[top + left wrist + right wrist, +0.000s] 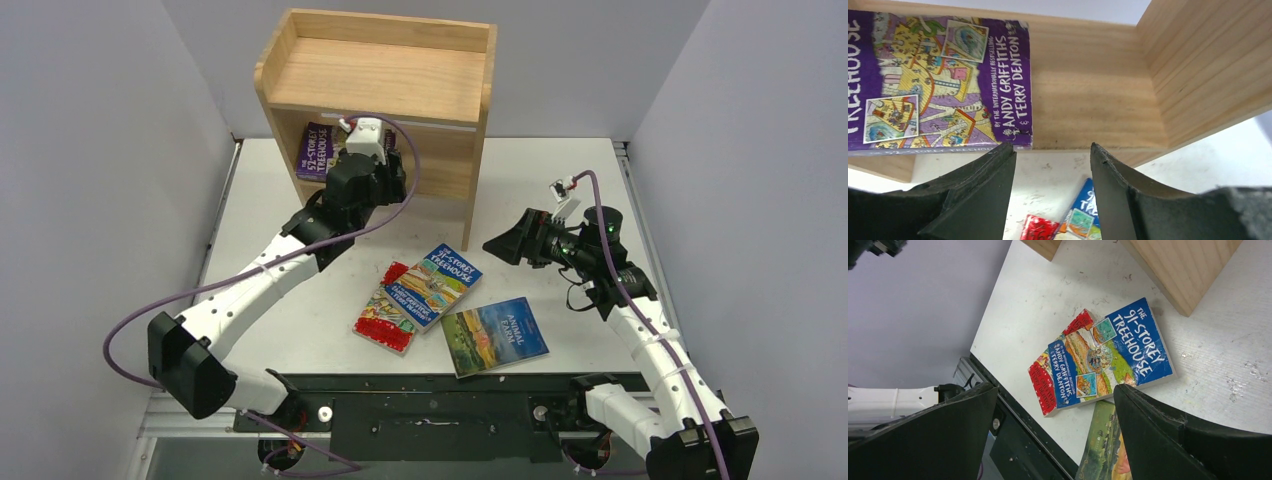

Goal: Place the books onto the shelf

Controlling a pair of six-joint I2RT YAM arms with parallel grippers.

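So, spotter, where does the left tool [1050, 148] stand?

You have it at the shelf [380, 75], under the top board, jaws parted and gripping nothing. Through the gap you can see the table [270, 200]. The purple book [938, 80] lies inside, cover facing your wrist camera and back against a wooden board. Its corner sits right at one fingertip [1004, 150]; whether they touch, I cannot tell.

Why on that side?

My guess is that, tucked toward the left side panel, it leaves you room for the others.

And the right tool [1055, 388]?

You hold it wide open and empty above the table, well apart from the shelf. Your wrist camera looks down on the blue book [1113, 352], which lies across the red-bordered book [1045, 380], with Animal Farm [495, 336] just beside them. I'd say you keep it out there so the two arms don't crowd the shelf together.

What is left?

I can see one book shelved and three on the table. The blue one is on top, so you'd likely take it first. It lies flat, and a thin cover gives the fingers little to bite on, so mind it doesn't slide.
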